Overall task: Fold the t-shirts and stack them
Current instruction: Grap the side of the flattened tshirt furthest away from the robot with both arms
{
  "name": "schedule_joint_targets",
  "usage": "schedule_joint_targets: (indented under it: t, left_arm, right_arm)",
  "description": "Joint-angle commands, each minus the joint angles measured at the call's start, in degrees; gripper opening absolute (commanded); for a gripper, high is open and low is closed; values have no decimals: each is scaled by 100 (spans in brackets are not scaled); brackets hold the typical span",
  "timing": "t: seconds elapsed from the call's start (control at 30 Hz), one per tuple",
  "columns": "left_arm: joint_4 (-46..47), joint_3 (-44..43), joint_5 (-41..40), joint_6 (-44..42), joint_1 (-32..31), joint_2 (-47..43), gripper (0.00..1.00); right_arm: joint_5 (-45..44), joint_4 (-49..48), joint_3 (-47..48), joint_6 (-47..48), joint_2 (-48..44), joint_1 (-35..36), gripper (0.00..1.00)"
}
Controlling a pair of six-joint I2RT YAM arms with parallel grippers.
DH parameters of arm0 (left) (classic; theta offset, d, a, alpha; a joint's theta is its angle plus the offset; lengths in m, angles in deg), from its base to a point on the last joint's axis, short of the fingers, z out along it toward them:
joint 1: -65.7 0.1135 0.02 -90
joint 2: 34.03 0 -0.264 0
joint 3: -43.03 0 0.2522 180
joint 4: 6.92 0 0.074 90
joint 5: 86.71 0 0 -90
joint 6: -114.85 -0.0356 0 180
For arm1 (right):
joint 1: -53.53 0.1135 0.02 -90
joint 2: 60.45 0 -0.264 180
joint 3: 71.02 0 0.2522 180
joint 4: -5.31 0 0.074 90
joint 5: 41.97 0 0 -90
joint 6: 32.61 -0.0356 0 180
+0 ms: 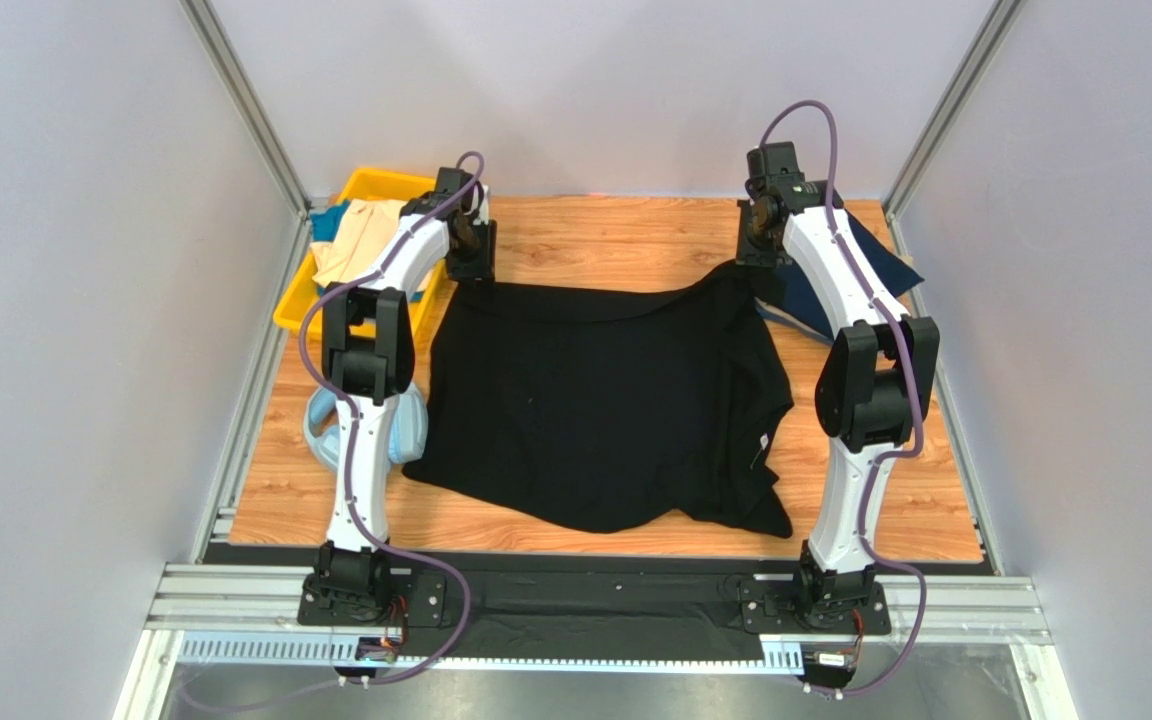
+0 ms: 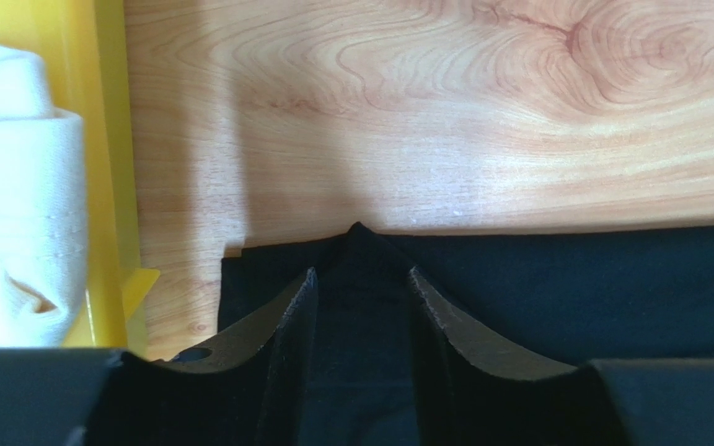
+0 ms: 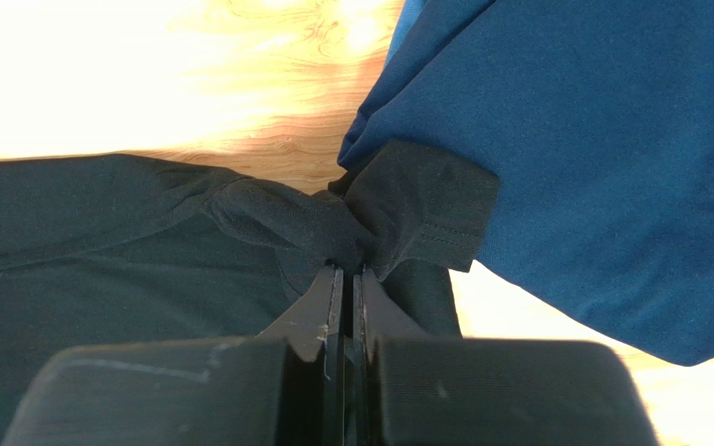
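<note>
A large black t-shirt (image 1: 597, 398) lies spread on the wooden table, its right side rumpled. At its far left corner my left gripper (image 1: 470, 270) stands open, its fingers (image 2: 300, 307) astride the shirt's far edge (image 2: 566, 279), where the cloth rises to a small peak between them. My right gripper (image 3: 349, 269) is shut on a bunched fold of the black t-shirt (image 3: 268, 214) at its far right corner, by a sleeve hem. A navy blue t-shirt (image 3: 593, 139) lies just right of that grip. A beige t-shirt (image 1: 357, 248) sits in the bin.
A yellow bin (image 1: 297, 308) stands at the far left of the table, close to my left gripper, its wall (image 2: 109, 139) showing in the left wrist view. Light-blue headphones (image 1: 414, 428) lie beside the left arm. Grey walls enclose the table.
</note>
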Motion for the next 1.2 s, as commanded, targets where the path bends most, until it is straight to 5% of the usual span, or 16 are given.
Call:
schedule_joint_targets:
  t: [0.0, 0.37, 0.73, 1.17]
  left_arm:
    - [130, -158, -64, -104, -26, -151, 49]
    - [33, -528, 322, -43, -53, 288, 48]
    - [112, -150, 86, -96, -123, 33, 0]
    - [358, 299, -459, -105, -114, -731, 0]
  right_arm:
    - [125, -109, 49, -58, -232, -12, 0]
    - [135, -126, -22, -66, -258, -12, 0]
    - [240, -135, -92, -137, -284, -12, 0]
    - [100, -153, -171, -67, -381, -12, 0]
